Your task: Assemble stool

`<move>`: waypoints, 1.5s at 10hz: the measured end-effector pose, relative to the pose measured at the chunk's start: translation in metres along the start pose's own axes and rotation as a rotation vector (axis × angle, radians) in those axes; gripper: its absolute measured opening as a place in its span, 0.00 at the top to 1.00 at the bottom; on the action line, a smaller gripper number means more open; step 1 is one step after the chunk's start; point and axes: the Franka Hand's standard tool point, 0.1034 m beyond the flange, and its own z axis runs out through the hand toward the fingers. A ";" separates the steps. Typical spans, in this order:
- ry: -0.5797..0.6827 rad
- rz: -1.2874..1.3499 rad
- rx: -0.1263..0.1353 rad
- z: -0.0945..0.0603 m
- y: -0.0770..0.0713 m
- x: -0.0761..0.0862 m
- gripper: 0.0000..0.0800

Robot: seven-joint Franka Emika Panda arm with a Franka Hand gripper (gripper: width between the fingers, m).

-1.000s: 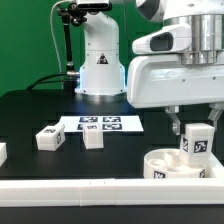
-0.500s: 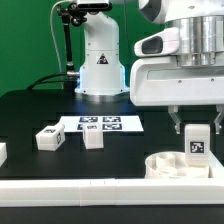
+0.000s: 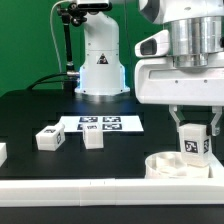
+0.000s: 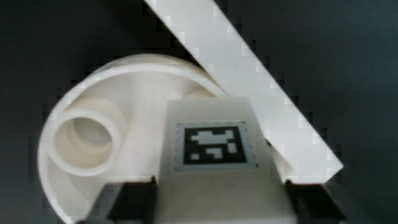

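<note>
The held leg (image 3: 195,147), a smooth, blocky piece of white plastic with a black-and-white square tag on its face, hangs in the lower right of the exterior view. It is over the seat (image 3: 165,168), a thick round white disc with a raised ring socket; contact between them cannot be told. The gripper (image 3: 195,134) is closed, its fingers clamping the held leg's sides. A loose leg (image 3: 49,137) and a second loose leg (image 3: 93,138) lie left of centre on the matte black table (image 3: 30,110), near the marker board (image 3: 100,123).

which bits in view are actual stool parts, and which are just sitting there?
Job: seat; leg gripped in the jaws over it; two loose legs.
Lying about: marker board; white border rail. White block cut off at the exterior view's left edge: can't tell.
</note>
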 end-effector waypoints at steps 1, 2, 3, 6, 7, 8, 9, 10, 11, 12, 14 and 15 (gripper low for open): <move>-0.006 0.109 0.005 0.000 0.000 -0.001 0.57; -0.010 0.193 0.008 0.000 0.000 -0.001 0.57; -0.018 0.249 0.013 0.000 -0.001 -0.001 0.57; -0.049 0.507 0.027 0.000 -0.002 -0.003 0.57; -0.058 0.576 0.031 0.000 -0.002 -0.003 0.57; -0.068 0.602 0.035 0.000 -0.002 -0.002 0.57; -0.082 0.640 0.042 0.000 -0.001 -0.001 0.57; -0.089 0.705 0.042 0.000 -0.002 -0.002 0.57; -0.088 0.678 0.043 0.000 -0.002 -0.003 0.57; -0.087 0.652 0.046 -0.001 -0.003 -0.003 0.46; -0.096 0.548 0.043 -0.006 -0.004 0.000 0.26; -0.092 0.519 0.053 -0.011 -0.006 0.002 0.20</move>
